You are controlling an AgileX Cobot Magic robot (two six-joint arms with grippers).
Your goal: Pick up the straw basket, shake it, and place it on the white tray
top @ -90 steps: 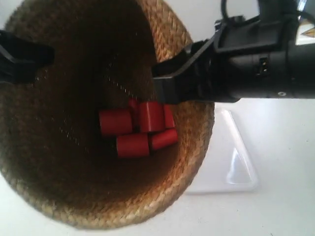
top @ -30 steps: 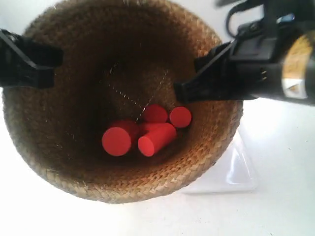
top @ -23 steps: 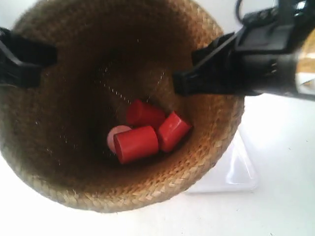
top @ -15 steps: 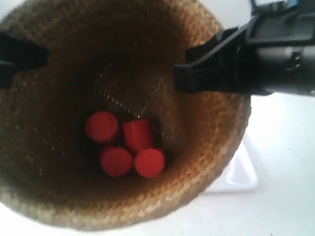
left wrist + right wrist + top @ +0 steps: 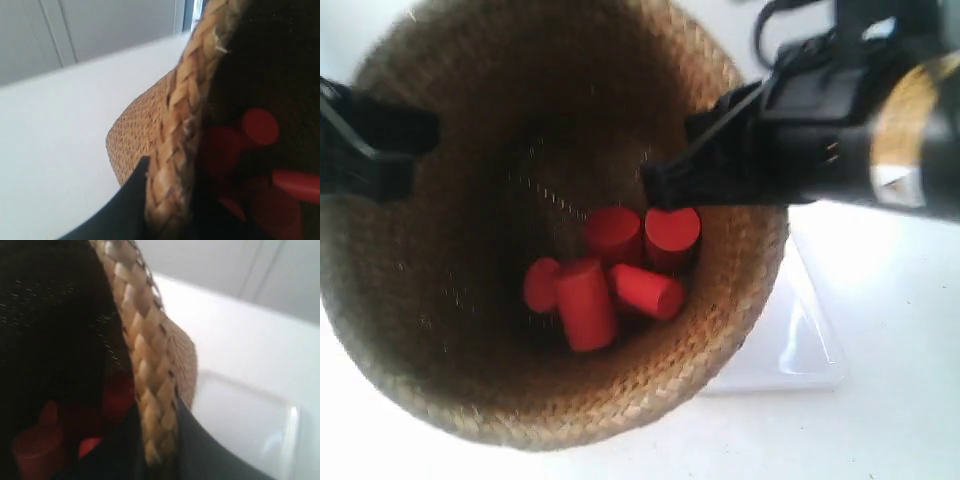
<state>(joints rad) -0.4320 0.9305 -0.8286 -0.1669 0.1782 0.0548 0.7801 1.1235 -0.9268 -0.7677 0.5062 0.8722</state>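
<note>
Your left fingers (image 5: 125, 212) and right fingers (image 5: 200, 462) each pinch the basket (image 5: 740, 270) rim; red cylinders (image 5: 586, 305) lie inside, and the white tray (image 5: 800, 340) shows partly past its side.

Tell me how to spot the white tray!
Find the big straw basket with red cylinders inside. Past its rim, at the exterior view's right, the white tray lies on the white table. It is glossy and rectangular, with a low raised rim catching the light, unlike the plain table.

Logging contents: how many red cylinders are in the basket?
5 cylinders on the basket floor: two side by side, three just below them in the exterior view. Others may be hidden.
</note>
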